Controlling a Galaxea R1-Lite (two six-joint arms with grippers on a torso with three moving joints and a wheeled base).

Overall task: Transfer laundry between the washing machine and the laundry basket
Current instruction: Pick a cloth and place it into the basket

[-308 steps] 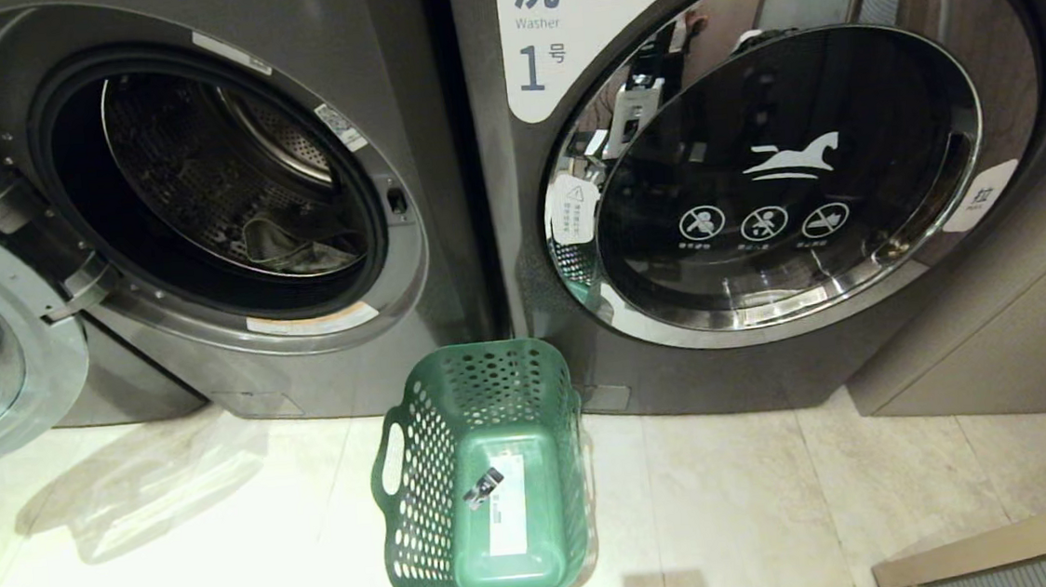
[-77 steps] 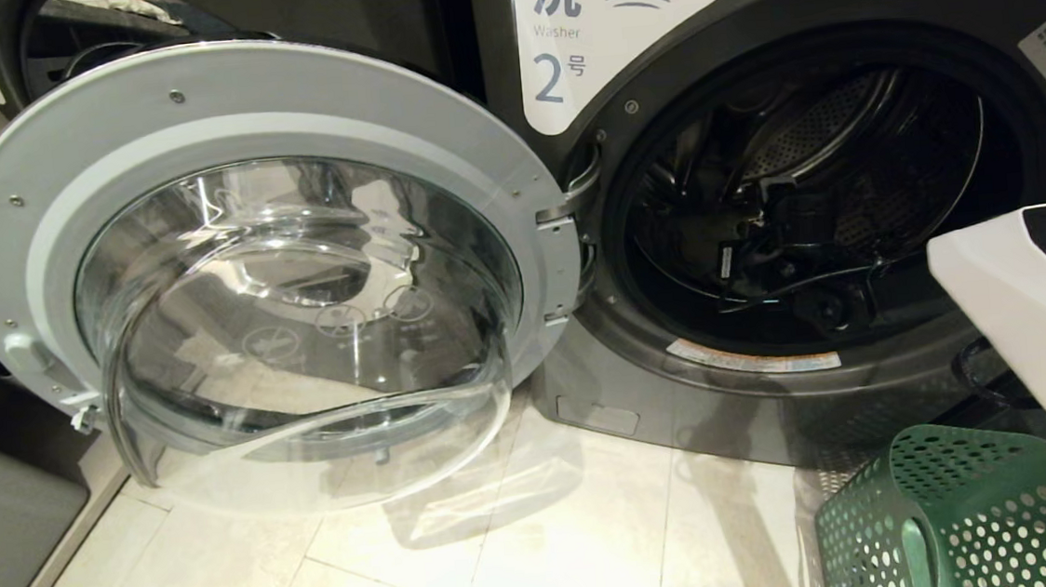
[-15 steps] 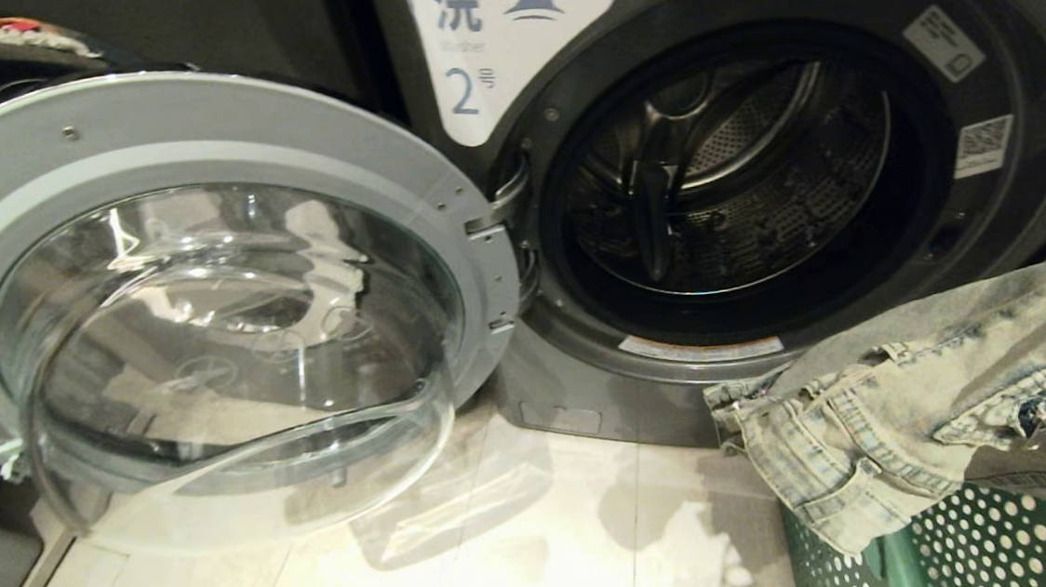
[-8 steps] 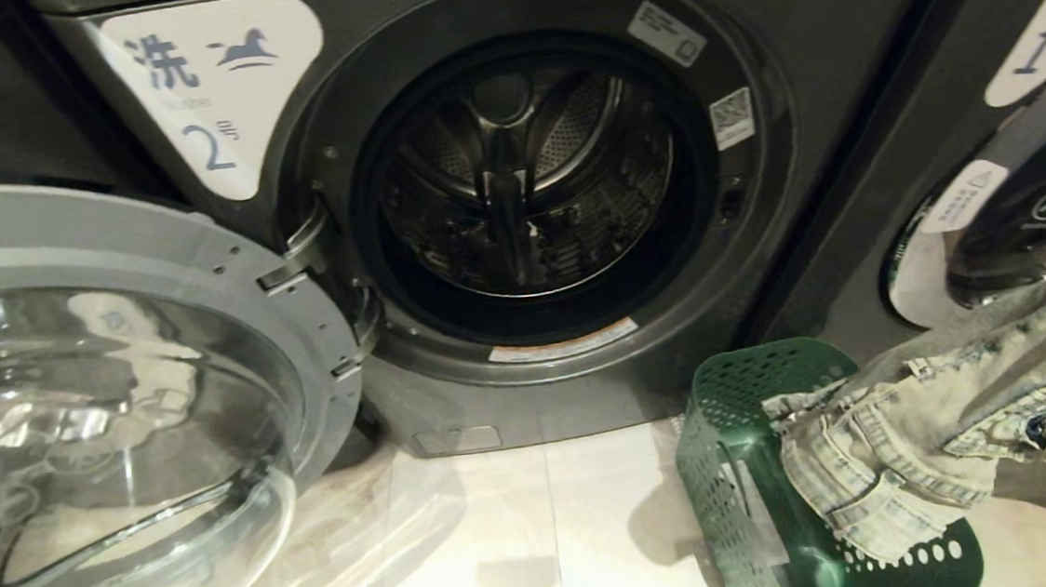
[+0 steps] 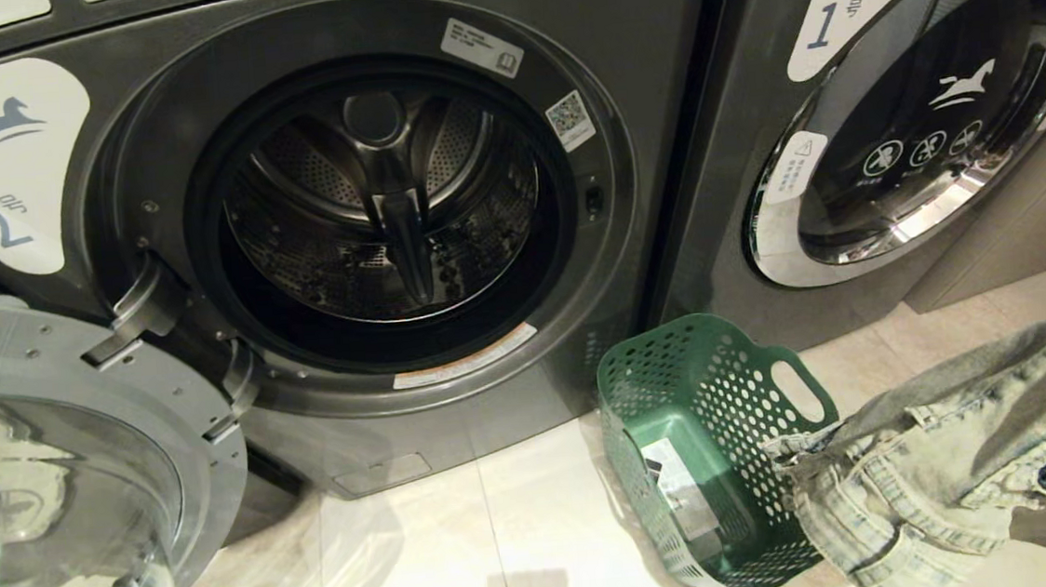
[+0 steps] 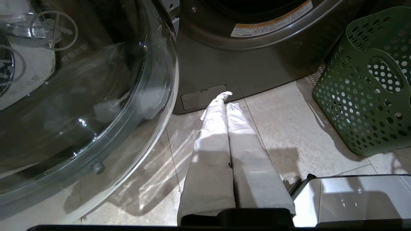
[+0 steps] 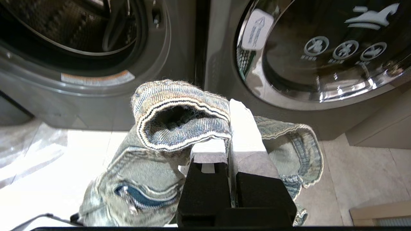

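Head view: laundry basket (image 5: 717, 446) holds only its label, washing machine (image 5: 368, 222) drum bare, right hand (image 7: 229, 128) clamps laundry (image 5: 947, 456).

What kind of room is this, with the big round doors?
Probably a shared laundry room or laundromat: two front-loading washers stand side by side, numbered 2 and 1, with a green laundry basket on the tiled floor.
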